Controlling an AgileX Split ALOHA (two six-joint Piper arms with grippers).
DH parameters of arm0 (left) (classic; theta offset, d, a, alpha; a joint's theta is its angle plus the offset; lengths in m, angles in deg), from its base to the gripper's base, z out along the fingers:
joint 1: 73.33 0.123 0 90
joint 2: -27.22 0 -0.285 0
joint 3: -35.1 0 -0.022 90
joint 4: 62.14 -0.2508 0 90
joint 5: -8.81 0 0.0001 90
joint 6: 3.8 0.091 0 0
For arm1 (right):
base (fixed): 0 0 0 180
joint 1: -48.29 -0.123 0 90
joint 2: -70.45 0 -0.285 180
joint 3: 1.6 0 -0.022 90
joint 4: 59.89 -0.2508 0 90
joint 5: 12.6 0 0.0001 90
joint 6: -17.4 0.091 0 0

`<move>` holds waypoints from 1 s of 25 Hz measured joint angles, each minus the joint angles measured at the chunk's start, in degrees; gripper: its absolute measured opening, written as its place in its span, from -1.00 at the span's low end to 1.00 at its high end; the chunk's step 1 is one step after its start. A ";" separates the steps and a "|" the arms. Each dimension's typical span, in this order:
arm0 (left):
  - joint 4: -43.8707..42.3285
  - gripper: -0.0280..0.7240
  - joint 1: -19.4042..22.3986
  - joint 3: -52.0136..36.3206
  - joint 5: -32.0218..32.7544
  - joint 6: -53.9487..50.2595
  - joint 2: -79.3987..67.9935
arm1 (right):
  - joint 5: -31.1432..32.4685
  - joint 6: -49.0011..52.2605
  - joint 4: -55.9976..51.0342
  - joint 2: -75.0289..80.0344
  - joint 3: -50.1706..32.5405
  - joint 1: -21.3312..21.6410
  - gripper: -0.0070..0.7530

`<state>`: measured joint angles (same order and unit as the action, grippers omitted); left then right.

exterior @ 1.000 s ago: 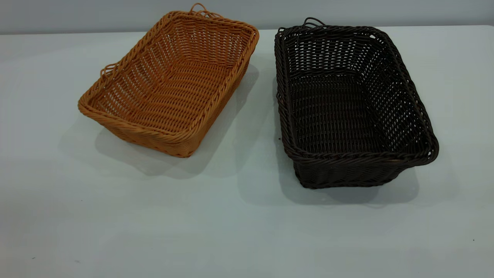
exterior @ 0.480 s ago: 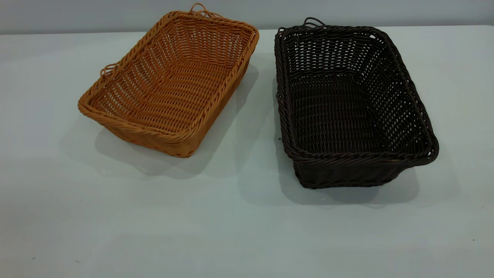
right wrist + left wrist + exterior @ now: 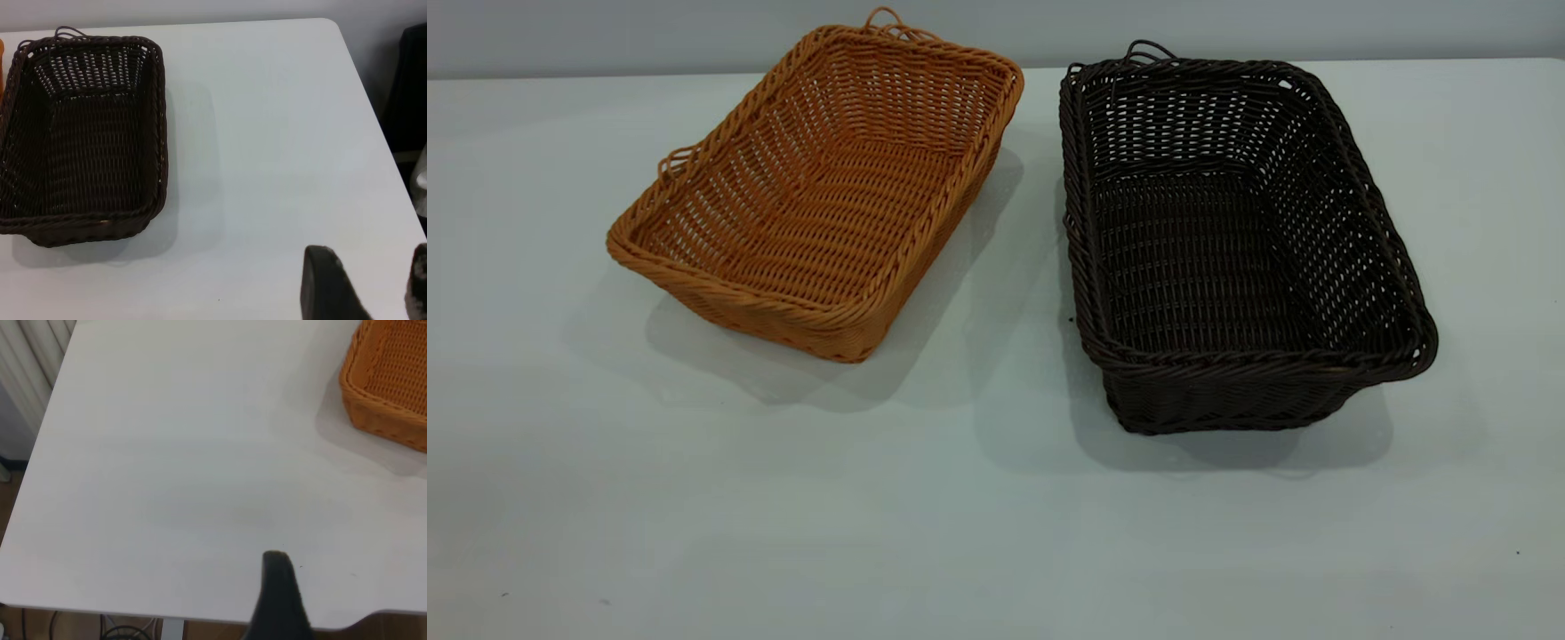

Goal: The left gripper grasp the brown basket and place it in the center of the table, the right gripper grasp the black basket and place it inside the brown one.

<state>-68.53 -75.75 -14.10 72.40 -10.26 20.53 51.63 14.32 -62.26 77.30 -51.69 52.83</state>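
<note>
The brown basket (image 3: 818, 191) sits empty on the table (image 3: 978, 533) at the back left, turned at an angle. The black basket (image 3: 1232, 231) sits empty to its right, a narrow gap between them. Neither gripper shows in the exterior view. In the left wrist view the left gripper (image 3: 333, 587) hangs over bare table near the table's edge, far from the brown basket's corner (image 3: 390, 383); one black finger (image 3: 277, 587) shows, nothing in it. In the right wrist view the right gripper (image 3: 372, 267) is open and empty, away from the black basket (image 3: 83, 140).
The table's edge and a rounded corner (image 3: 373, 617) lie close to the left gripper, with floor and cables below. The right gripper is near the table's side edge (image 3: 383, 133), with a dark object (image 3: 410, 87) beyond it.
</note>
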 joint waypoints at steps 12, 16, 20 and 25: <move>-0.12 0.37 0.00 0.83 -1.53 0.00 -1.23 | 0.00 0.00 -0.42 0.00 0.00 0.00 -0.35; 0.05 0.37 0.00 4.17 -7.92 -0.43 -8.79 | 0.00 0.00 -0.54 0.00 0.00 0.00 -0.35; 0.46 0.37 0.00 7.62 -15.73 -0.49 -21.19 | 0.00 0.00 -0.49 0.00 0.00 0.00 -0.30; 0.46 0.37 0.00 12.34 -25.92 0.16 -38.79 | -0.04 0.00 -0.45 0.00 0.00 0.00 0.08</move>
<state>-68.07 -75.75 -1.76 46.49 -10.09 -18.26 51.58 14.32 -62.71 77.30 -51.69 52.83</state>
